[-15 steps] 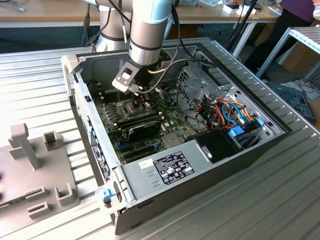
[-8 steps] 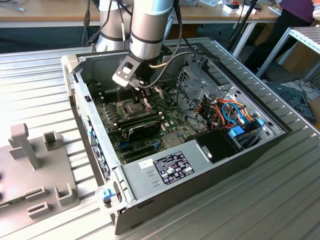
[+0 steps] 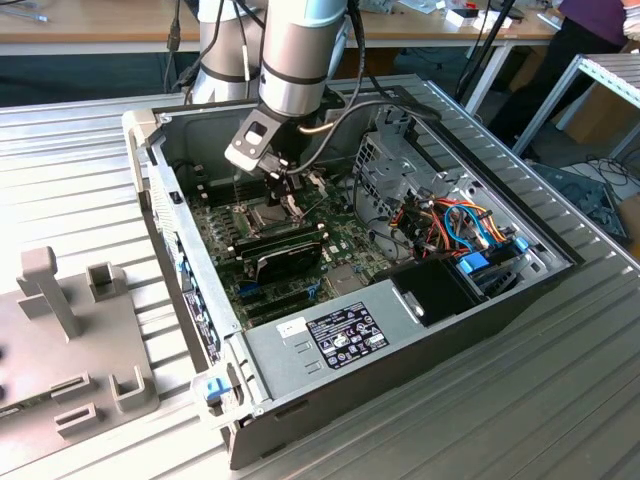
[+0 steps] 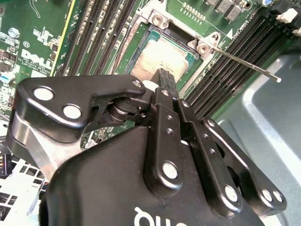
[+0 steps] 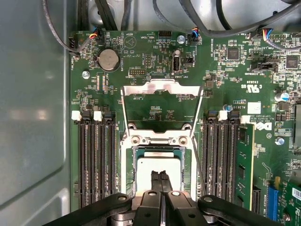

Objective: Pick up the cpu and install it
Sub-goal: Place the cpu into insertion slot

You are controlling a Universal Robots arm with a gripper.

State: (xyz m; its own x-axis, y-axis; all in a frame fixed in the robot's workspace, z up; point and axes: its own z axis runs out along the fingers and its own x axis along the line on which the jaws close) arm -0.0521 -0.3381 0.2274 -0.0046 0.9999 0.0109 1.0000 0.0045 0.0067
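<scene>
the gripper (image 5: pixel 161 175) is drawn together with nothing clamped in it, and its narrow tip stands over the middle of the cpu (image 5: pixel 146 170). whether the tip actually presses on the silvery lid or hangs just above it, i cannot tell.

the cpu lies flat inside the socket (image 5: pixel 133 155), and in both wrist views its edges look square with the socket walls. the hinged metal frame (image 5: pixel 162 88) is folded back off it, and the thin lever (image 4: pixel 244 63) sticks out free to one side. banks of memory slots (image 5: pixel 96 155) flank the socket on both sides, all on the green motherboard (image 5: pixel 141 47).

in the exterior view this sits in the upper middle of the frame, deep in the open case (image 3: pixel 150 170). a black module (image 3: pixel 285 255) lies just below the socket and bundles of cables (image 3: pixel 450 220) lie to the right of centre.

the step in hand looks like seating the chip. judged from here, any contact should go straight down on the lid's centre and be light. a sideways drag could shift the chip on the delicate contacts under it. the chip should sit level, no corner riding on the socket wall. the arm's own hoses hang close, so the wrist is best kept upright and clear of the folded frame.
</scene>
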